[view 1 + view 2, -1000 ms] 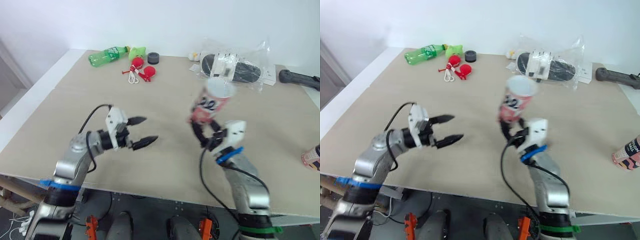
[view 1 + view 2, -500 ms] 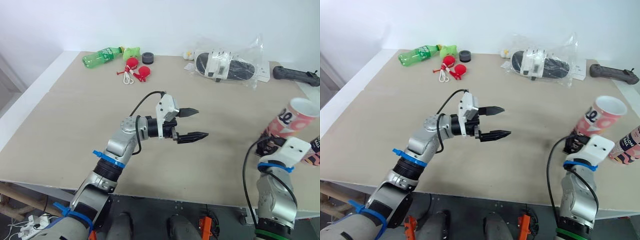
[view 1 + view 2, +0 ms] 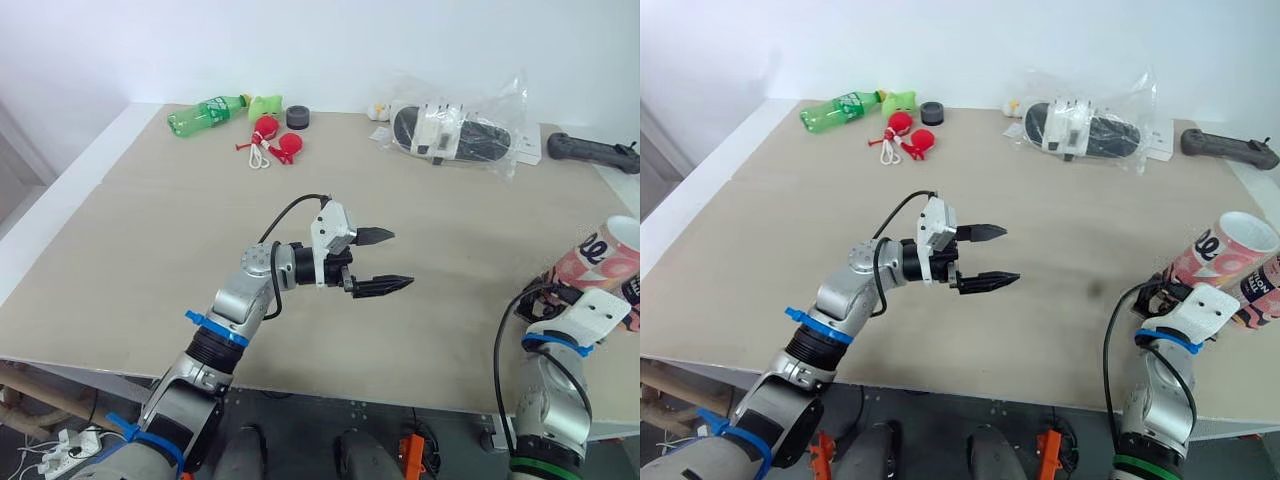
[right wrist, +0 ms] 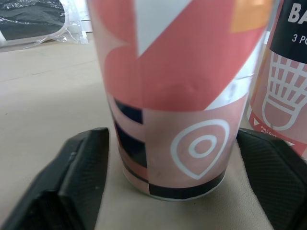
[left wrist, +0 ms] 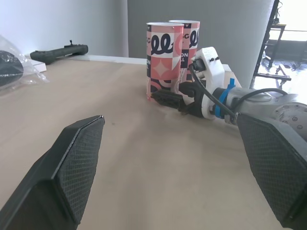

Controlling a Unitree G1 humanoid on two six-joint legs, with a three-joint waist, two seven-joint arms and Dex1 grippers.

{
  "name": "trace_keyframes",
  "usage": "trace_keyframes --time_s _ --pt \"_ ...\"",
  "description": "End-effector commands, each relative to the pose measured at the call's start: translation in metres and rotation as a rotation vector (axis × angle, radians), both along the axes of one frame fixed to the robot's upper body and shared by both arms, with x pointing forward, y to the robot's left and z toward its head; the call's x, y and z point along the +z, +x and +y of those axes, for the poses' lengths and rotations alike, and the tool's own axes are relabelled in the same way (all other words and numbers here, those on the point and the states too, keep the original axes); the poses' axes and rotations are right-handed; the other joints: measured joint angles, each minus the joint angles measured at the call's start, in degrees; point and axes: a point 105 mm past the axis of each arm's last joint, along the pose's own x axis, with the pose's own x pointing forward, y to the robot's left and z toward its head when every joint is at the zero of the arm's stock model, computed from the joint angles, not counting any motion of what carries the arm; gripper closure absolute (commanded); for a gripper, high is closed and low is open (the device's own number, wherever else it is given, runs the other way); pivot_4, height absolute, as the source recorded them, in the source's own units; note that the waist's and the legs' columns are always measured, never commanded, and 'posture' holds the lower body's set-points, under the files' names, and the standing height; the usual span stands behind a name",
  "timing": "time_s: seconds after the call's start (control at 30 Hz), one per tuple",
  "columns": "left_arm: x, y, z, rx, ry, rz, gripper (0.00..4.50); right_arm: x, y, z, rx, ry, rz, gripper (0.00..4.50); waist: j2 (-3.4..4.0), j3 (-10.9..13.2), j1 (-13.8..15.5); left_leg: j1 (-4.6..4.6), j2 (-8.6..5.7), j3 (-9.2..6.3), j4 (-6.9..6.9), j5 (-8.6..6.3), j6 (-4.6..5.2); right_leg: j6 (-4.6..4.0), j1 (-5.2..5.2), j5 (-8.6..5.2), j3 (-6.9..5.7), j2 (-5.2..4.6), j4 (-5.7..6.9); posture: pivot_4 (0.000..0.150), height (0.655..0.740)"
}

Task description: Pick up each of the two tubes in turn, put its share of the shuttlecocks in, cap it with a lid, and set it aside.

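The right gripper (image 4: pixel 172 136) is opening its jaws around the base of a shuttlecock tube (image 5: pixel 164 57), which is standing upright just beside the second tube (image 5: pixel 191 40) at the right edge of the counter (image 3: pixel 150 220). The left gripper (image 3: pixel 400 259) is hovering mid-counter, jaws open.

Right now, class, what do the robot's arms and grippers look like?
Both arms are silver-grey metal with blue bands; the right arm also wears a green band. Each wrist carries a white block with a looping black cable. The left gripper and right gripper each have two black tapered fingers with crosshatched pads.
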Motion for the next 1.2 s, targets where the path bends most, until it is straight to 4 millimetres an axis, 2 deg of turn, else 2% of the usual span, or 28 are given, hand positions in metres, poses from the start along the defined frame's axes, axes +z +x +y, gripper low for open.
trace_keyframes --time_s 0.03,0.2,0.37,0.43,0.5,0.57,0.63,0.9,1.0,1.2 --pt "0.009 -0.002 0.003 0.003 -0.02 -0.035 0.0 0.008 -0.006 0.0 0.003 -0.029 -0.017 0.18 0.0 0.0 0.0 0.0 0.0 -0.01 0.0 0.0 0.0 0.0 0.0 0.0 -0.01 0.0 0.0 0.15 0.74" --pt "0.002 0.003 0.014 0.046 -0.013 -0.02 0.0 0.017 -0.024 0.006 0.018 -0.053 -0.028 0.18 0.12 -0.06 0.04 -0.02 0.0 0.0 -0.02 0.0 0.0 -0.04 -0.02 -0.02 0.01 0.0 0.0 0.15 0.74" --pt "-0.013 0.009 0.032 0.121 0.012 0.009 0.0 0.026 -0.044 0.028 0.134 -0.051 -0.036 0.18 0.24 -0.11 -0.03 -0.01 0.03 -0.01 -0.07 -0.01 0.02 -0.06 -0.05 -0.08 -0.01 0.01 0.0 0.15 0.74" --pt "-0.017 0.012 0.042 0.171 0.005 0.026 0.0 0.03 -0.043 0.053 0.3 -0.036 -0.042 0.18 0.25 -0.12 0.0 0.0 0.03 0.0 -0.05 -0.01 0.01 -0.03 -0.05 -0.05 0.01 0.01 0.0 0.15 0.74" --pt "-0.023 0.018 0.058 0.25 0.003 0.045 0.0 0.033 -0.039 0.091 0.564 -0.043 -0.02 0.18 0.24 -0.12 -0.01 0.02 0.05 0.0 0.0 0.0 0.02 -0.03 -0.01 0.01 0.02 0.02 0.0 0.15 0.74" --pt "-0.037 0.025 0.084 0.373 0.039 0.045 0.0 0.033 -0.029 0.13 0.862 -0.087 0.058 0.18 0.26 -0.13 -0.07 0.03 0.06 0.01 0.02 0.0 0.02 -0.04 -0.03 0.03 0.08 0.04 0.0 0.15 0.74" --pt "-0.044 0.025 0.101 0.434 0.068 0.046 0.0 0.033 -0.023 0.147 1.018 -0.13 0.115 0.18 0.25 -0.12 -0.9 0.13 0.08 0.15 0.02 0.01 0.02 -0.1 -0.02 0.04 0.28 0.07 0.0 0.15 0.74" --pt "-0.055 0.014 0.151 0.595 0.103 0.041 0.0 0.036 -0.001 0.166 1.279 -0.242 0.232 0.18 -0.07 -0.04 0.72 0.03 0.09 0.12 0.06 0.04 0.03 -0.05 -0.05 0.09 0.36 0.15 -0.04 0.15 0.74" --pt "-0.056 0.01 0.155 0.608 0.096 0.045 0.0 0.041 0.007 0.167 1.284 -0.255 0.222 0.18 -0.12 -0.01 0.68 -0.02 0.08 0.16 0.05 0.01 -0.01 0.05 -0.1 0.09 0.44 0.16 -0.06 0.15 0.74" --pt "-0.054 0.006 0.152 0.6 0.092 0.049 0.0 0.031 0.012 0.157 1.232 -0.218 0.228 0.18 -0.15 0.0 0.79 -0.05 0.07 0.11 0.05 0.01 -0.01 0.05 -0.11 0.08 0.38 0.17 -0.06 0.15 0.74"
